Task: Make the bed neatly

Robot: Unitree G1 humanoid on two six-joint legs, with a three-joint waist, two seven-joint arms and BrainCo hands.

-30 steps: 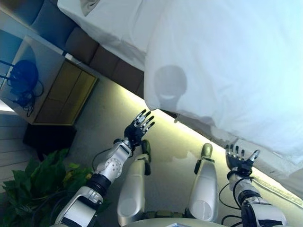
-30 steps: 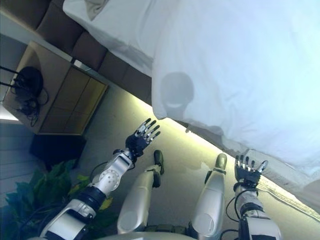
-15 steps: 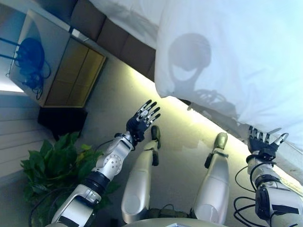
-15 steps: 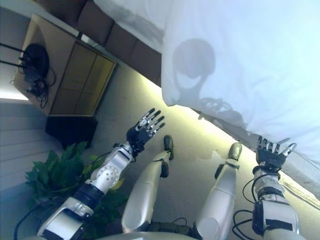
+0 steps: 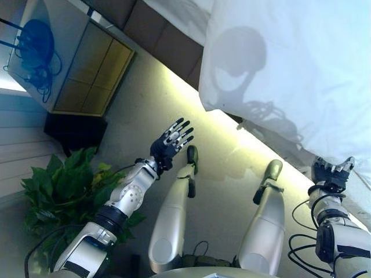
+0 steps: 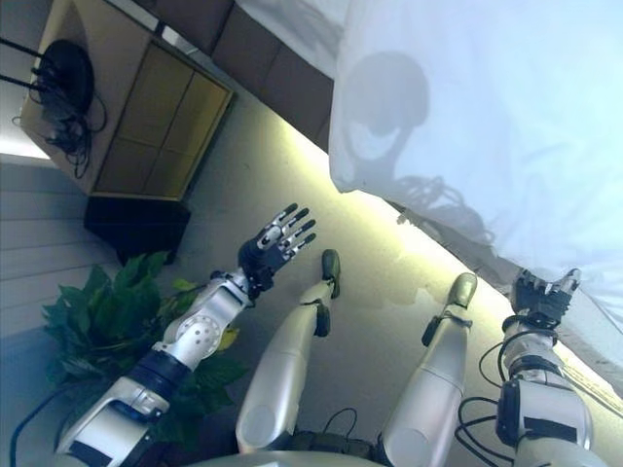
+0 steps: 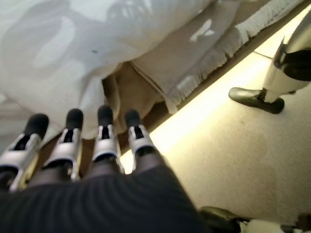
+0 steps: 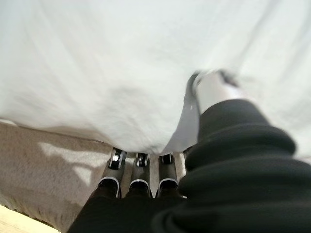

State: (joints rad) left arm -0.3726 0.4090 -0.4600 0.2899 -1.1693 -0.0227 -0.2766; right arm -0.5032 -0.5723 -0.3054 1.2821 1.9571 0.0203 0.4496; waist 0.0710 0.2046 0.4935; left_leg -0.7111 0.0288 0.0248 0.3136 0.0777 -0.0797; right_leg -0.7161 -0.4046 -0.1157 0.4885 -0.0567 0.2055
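While the white duvet [image 5: 301,63] on the bed hangs past both hands, your view has tilted down away from it since a second ago, though your right hand has closed in. Your right hand [image 5: 333,174] now slips under its edge, thumb on top; I cannot tell whether it grips. Your left hand [image 5: 170,143] spreads wide below the corner.

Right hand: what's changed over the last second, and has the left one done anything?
The right hand has reached forward to the white duvet's hanging edge, fingertips now under it. The left hand stays open in the air, short of the bed. The head camera shifted too; the duvet itself looks unmoved.
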